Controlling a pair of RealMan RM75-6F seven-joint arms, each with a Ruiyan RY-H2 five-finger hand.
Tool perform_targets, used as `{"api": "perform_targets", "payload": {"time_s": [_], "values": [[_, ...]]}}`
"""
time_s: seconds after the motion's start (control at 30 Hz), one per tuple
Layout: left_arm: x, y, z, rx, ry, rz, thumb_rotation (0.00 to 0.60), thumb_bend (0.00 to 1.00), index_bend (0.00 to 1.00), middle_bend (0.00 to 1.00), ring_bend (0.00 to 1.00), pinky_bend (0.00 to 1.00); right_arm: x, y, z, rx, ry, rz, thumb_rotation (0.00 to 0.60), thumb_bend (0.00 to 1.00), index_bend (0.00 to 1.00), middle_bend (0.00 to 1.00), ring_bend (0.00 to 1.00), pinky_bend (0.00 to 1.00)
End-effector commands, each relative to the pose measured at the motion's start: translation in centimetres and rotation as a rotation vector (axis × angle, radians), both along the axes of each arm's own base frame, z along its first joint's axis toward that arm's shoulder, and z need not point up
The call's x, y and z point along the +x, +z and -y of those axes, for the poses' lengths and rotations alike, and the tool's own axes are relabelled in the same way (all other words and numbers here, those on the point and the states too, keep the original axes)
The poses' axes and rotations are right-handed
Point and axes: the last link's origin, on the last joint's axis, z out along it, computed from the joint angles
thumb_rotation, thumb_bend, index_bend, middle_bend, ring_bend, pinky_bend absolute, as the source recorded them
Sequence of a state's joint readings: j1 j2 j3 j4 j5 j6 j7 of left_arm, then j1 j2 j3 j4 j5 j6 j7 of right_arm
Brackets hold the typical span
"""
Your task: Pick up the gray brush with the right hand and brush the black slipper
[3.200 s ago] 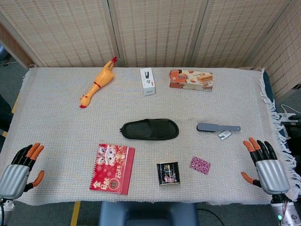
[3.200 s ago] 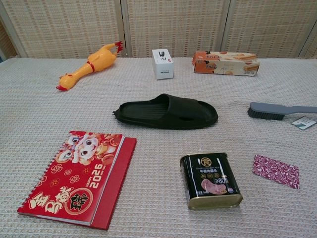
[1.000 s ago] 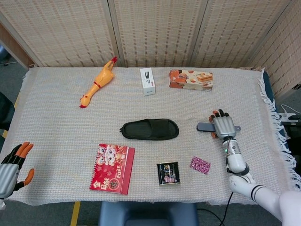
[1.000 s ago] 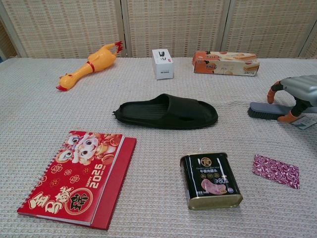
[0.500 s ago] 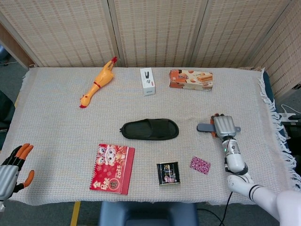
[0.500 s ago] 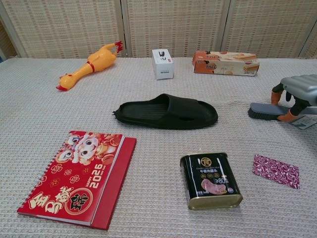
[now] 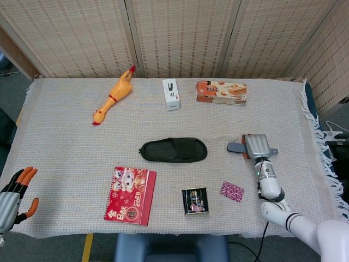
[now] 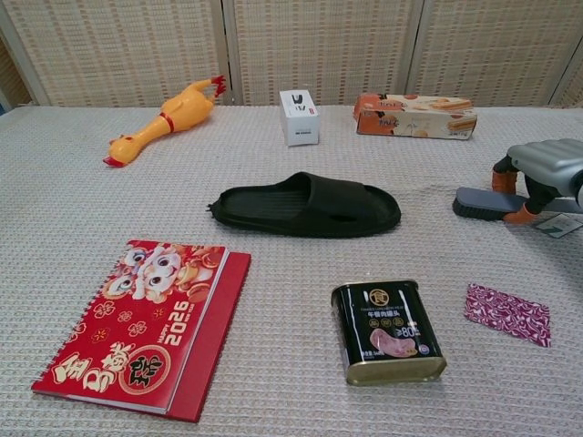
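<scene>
The gray brush [image 7: 235, 146] lies on the woven cloth right of centre, its bristle end [image 8: 478, 205] pointing toward the black slipper [image 7: 173, 149]. My right hand [image 7: 256, 146] sits over the brush handle with its fingers curled around it, an orange fingertip behind and the thumb [image 8: 524, 216] in front. The slipper [image 8: 305, 207] lies flat in the middle of the table, a short gap left of the brush. My left hand [image 7: 13, 196] hangs at the table's near left corner, fingers spread, holding nothing.
A rubber chicken [image 7: 113, 95], a white box [image 7: 170, 94] and a biscuit box [image 7: 221, 91] line the far side. A red calendar [image 7: 130, 195], a tin can [image 7: 194, 200] and a patterned packet [image 7: 232, 191] lie along the near side. A small tag [image 8: 551, 226] lies beside the brush.
My right hand came in from the near right corner to the brush, then closed its fingers around the handle. The brush has shifted slightly left. The left hand drew back toward the table corner.
</scene>
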State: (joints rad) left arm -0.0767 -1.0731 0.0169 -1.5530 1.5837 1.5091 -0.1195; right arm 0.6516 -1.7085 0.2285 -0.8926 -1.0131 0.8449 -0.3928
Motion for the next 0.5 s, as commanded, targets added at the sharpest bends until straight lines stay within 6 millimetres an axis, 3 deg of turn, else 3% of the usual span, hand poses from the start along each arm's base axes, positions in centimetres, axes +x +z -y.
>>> {"api": "perform_targets", "payload": {"time_s": [0.03,0.23,0.5], "values": [[0.0,0.1,0.0,0.004,-0.004,0.0,0.6,0.49,0.0,0.0,0.0,0.35,0.2,0.1,0.1,-0.005,0.006,0.01,0.6,0.36,0.76,0.51,0.56,0.8],[0.0,0.2,0.1,0.007,-0.012,-0.002,0.6,0.5,0.0,0.0,0.0,0.35,0.9,1.5,0.3,-0.021,0.028,0.029,0.6,0.39,0.77,0.52,0.58,0.81],[0.2,0.0,0.2,0.002,-0.021,-0.009,0.6,0.52,0.0,0.0,0.0,0.35,3.2,5.3,0.4,-0.013,0.064,0.13,0.6,0.39,0.78,0.53,0.58,0.82]]}}
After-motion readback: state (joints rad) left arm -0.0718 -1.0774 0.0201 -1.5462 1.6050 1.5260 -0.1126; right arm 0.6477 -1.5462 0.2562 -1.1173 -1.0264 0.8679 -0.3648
